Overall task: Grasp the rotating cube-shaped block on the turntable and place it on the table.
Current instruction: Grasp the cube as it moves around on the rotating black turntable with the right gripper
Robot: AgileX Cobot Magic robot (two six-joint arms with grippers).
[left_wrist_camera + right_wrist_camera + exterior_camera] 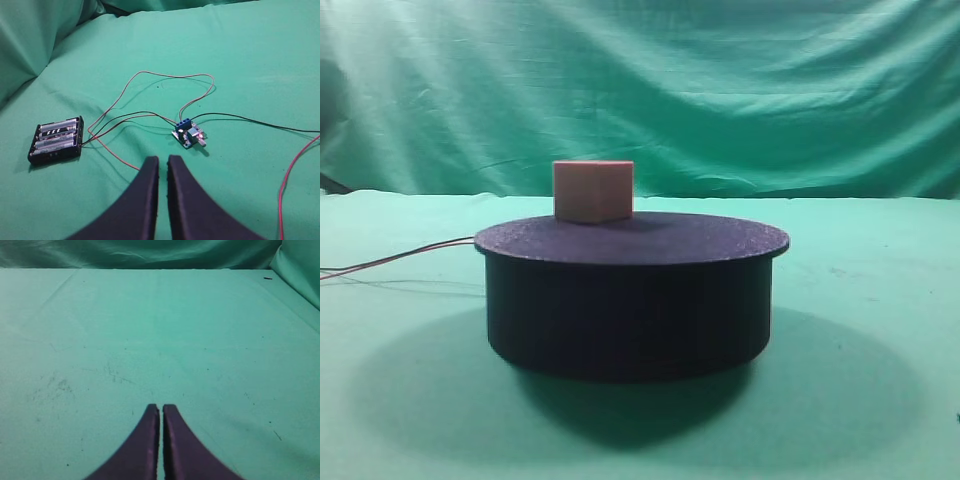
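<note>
The pinkish-tan cube-shaped block point(592, 190) stands on the black turntable point(630, 295), left of centre and toward the back of its flat top. The turntable rests on the mint-green table point(880, 380). Neither gripper shows in the exterior high view. My left gripper point(163, 160) is shut and empty above the green cloth, with nothing between its fingers. My right gripper point(161, 407) is shut and empty over bare green cloth point(160, 340). The block and the turntable do not show in either wrist view.
Thin red wires point(400, 257) run off the turntable's left side. In the left wrist view a black battery holder point(56, 140), a small circuit board point(188, 135) and red and black wires point(150, 82) lie on the cloth. A wrinkled green backdrop point(720, 90) stands behind.
</note>
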